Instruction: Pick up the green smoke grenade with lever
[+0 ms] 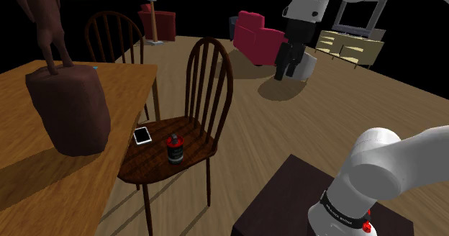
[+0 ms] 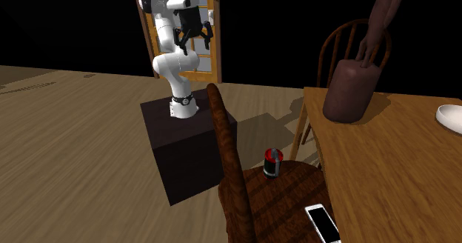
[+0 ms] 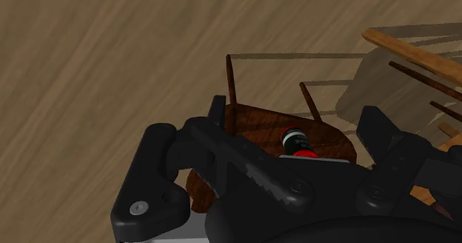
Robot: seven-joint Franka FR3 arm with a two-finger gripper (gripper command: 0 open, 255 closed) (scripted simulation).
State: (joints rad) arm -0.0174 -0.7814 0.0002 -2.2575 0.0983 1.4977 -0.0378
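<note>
Wooden chair (image 1: 155, 162) carries the target on its seat: the grenade (image 1: 174, 149) stands upright near the seat's edge, on the side toward my base. It reads dark-bodied with a red top rather than plainly green, and I cannot make out the lever. A white phone (image 1: 142, 135) lies just beside it, on the side toward the tabletop (image 1: 43, 184). My end effector (image 1: 285, 70) hangs high over the floor, well apart from the chair, fingers spread and holding nothing. Step in hand, by my judgement: the approach, with no grasp yet. The next move calls for crossing over and descending onto the seat, keeping clear of the chair's tall spindle back. I then need the spread fingers set around the canister's body below the red cap before closing. Risks: tipping the canister, nudging the phone.
</note>
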